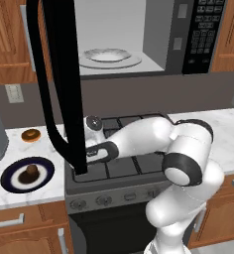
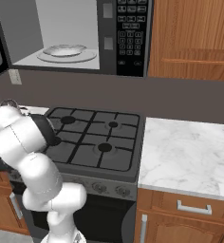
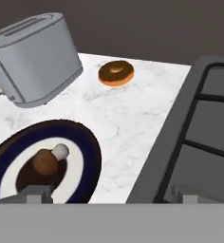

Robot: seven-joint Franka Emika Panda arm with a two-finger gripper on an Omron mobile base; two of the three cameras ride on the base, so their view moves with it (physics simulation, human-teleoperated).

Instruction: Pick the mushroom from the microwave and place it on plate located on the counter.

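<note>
The gripper (image 3: 109, 197) hangs over the counter (image 3: 133, 123), its two fingers spread wide with nothing between them. The mushroom (image 3: 47, 161) lies on the blue plate (image 3: 88, 156), right in the dark middle. A doughnut (image 3: 116, 72) sits farther off, near a grey toaster (image 3: 35, 59). The stove (image 3: 199, 142) is beside the plate. The microwave (image 1: 158, 34) stands open, with a white plate (image 1: 109, 55) inside.

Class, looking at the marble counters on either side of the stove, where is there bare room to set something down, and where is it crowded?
Free: the counter right of the stovetop. Crowded: the left side, taken by the toaster, doughnut and plate holding the mushroom.
</note>
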